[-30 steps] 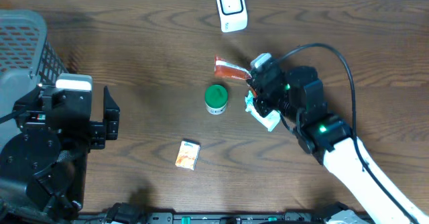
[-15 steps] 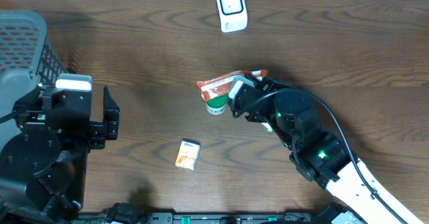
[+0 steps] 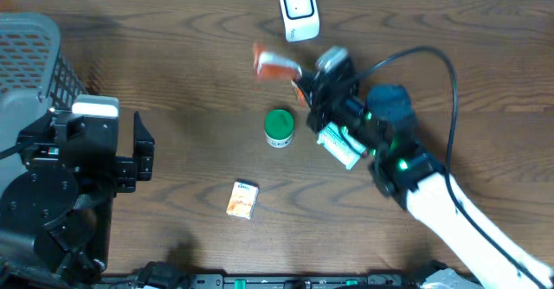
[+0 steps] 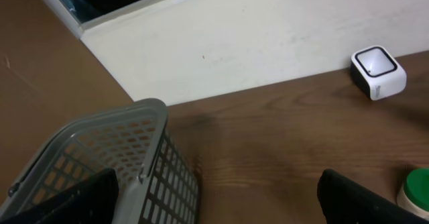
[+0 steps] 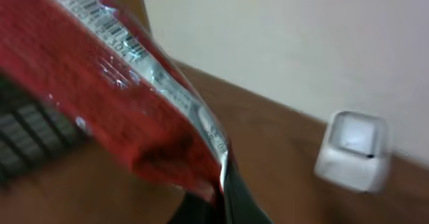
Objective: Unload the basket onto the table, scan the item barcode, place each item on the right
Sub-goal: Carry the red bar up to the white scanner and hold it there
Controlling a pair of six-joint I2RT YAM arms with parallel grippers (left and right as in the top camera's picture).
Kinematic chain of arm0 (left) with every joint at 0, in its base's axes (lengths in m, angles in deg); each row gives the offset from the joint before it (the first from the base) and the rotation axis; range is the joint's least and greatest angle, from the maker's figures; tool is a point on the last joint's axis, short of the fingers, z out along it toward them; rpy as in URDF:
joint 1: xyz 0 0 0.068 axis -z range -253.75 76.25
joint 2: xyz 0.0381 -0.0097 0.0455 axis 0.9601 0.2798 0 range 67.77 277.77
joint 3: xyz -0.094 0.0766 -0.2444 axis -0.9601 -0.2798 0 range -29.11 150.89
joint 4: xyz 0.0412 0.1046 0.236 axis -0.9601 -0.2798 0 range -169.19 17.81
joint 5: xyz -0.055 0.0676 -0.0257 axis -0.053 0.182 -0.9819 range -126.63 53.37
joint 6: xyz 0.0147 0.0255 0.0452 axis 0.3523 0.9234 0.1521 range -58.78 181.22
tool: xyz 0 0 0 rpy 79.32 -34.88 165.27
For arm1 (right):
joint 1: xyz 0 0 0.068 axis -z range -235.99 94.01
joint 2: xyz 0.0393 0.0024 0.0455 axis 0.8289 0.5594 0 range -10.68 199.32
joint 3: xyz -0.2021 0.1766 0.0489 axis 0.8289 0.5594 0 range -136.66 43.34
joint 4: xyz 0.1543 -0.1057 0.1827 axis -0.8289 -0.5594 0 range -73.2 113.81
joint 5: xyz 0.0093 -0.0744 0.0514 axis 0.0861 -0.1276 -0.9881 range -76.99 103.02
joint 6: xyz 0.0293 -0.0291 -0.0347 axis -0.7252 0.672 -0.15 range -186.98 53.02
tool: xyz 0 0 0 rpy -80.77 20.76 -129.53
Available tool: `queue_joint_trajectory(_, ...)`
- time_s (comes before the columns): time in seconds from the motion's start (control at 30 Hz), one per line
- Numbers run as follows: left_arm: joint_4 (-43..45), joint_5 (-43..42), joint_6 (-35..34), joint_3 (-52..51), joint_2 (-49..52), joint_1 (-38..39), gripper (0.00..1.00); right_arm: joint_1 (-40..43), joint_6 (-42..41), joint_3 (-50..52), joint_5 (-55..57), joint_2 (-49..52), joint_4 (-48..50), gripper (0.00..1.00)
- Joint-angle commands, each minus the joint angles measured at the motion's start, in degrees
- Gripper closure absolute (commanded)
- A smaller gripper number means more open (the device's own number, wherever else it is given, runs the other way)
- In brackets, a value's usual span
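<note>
While my right gripper (image 3: 300, 83) is clamped tight on one end of the red packet (image 3: 275, 64), the packet hangs blurred over the wooden table (image 3: 173, 64), near the white scanner (image 3: 299, 10) at the far edge and a little to its left. From my right wrist the packet (image 5: 114, 83) fills the upper left of the view, tilted, with a barcode (image 5: 110, 24) showing on its silver seam and the scanner (image 5: 352, 150) beyond it. My left gripper (image 3: 138, 157) sits well apart, beside the grey basket (image 3: 35, 55), its fingers (image 4: 365, 200) spread wide with nothing between them. A green-lidded tub (image 3: 279, 126) stands mid-table, a small orange box (image 3: 243, 199) lies nearer me, and a teal-and-white pack (image 3: 339, 146) lies partly under my right arm.
</note>
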Motion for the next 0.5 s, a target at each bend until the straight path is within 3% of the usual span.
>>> queue_joint_trajectory(0.0,0.04,-0.48,-0.94,0.02,0.17,-0.02,0.05,5.79,-30.36,-1.03,-11.54,7.45,8.24,0.99)
queue_joint_trajectory(0.2,0.04,-0.48,-0.94,0.02,0.17,-0.02,0.05,11.26,-58.42,-3.8,-18.03,23.87,37.88,0.99)
queue_joint_trajectory(0.3,0.07,-0.48,-0.94,0.02,0.17,-0.02,0.05,11.13,-65.9,-9.49,-18.43,32.61,40.02,0.99)
queue_joint_trajectory(0.47,0.04,-0.48,-0.94,0.02,0.17,-0.02,0.05,9.51,-70.93,-24.02,-23.28,46.42,44.74,0.99)
